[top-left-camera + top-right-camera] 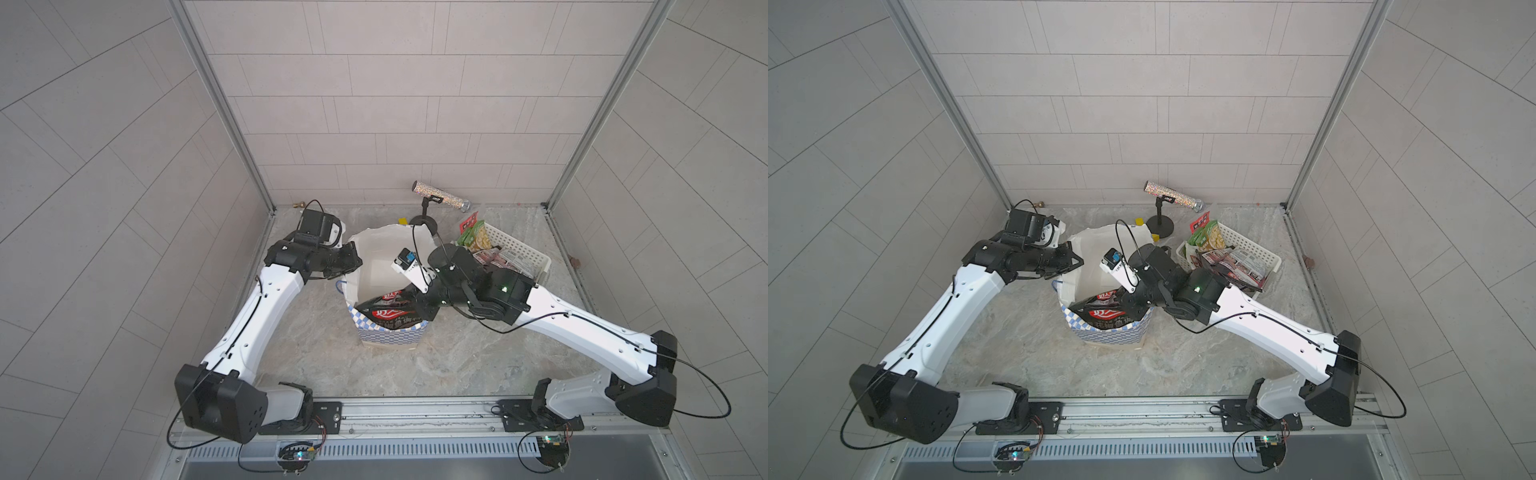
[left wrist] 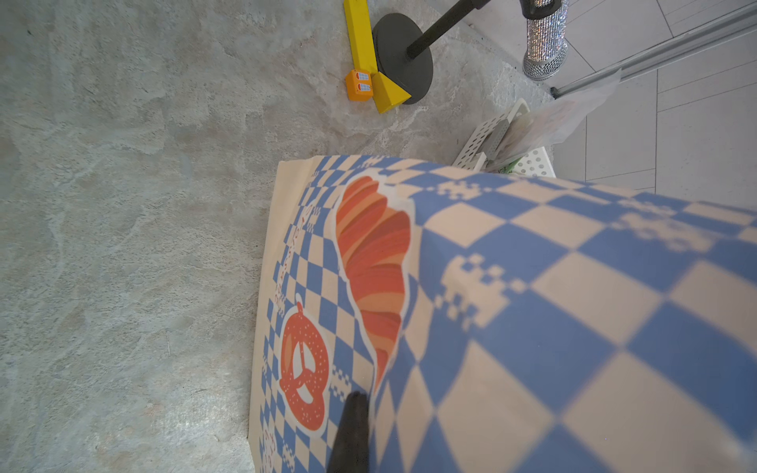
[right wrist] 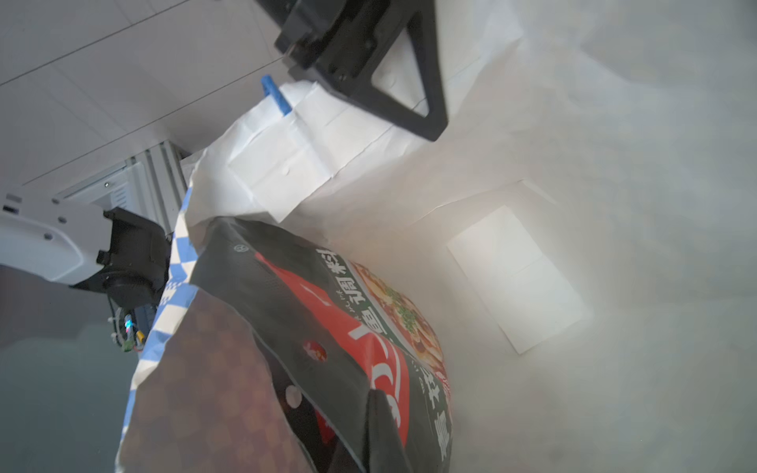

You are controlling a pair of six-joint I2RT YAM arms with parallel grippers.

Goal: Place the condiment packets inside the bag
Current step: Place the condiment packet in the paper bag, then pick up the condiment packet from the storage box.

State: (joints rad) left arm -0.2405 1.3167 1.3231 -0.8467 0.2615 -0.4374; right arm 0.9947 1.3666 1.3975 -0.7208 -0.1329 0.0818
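— Blue-and-white checked paper: is that the bag (image 1: pixel 388 336)?
— Yes. It stands upright near the middle of the table (image 1: pixel 457 357), mouth open, white inside.
— What grips it?
— The left tool (image 1: pixel 354 266) is pinched together on the rim at the bag's left side. The left wrist view shows one black finger (image 2: pixel 353 430) lying against the checked outside, next to an orange pretzel print.
— And the right tool?
— The right tool (image 1: pixel 420 308) is down in the bag's mouth at the near right corner. It is clamped on a dark green packet (image 1: pixel 386 316) with a red logo. The right wrist view shows a finger (image 3: pixel 385 434) pressed on its glossy face.
— Is that packet in?
— Partly. It leans against the near wall, and its upper end pokes out over the rim. Something dark and red shows beneath it; I cannot tell whether that is a second packet.
— The other condiment packets?
— They are in the white perforated basket (image 1: pixel 536 259), right of the bag and farther back. A light green one (image 1: pixel 471 237) stands up at the far end. Red-brown ones (image 1: pixel 488 257) and a pale printed one (image 1: pixel 515 261) lie beside it.
— Anything else?
— A glittery tube (image 1: pixel 440 195) sits on a black stand (image 1: pixel 428 224) behind the bag. A yellow block (image 2: pixel 360 45) and a small orange block (image 2: pixel 359 84) are just beside the stand's base.
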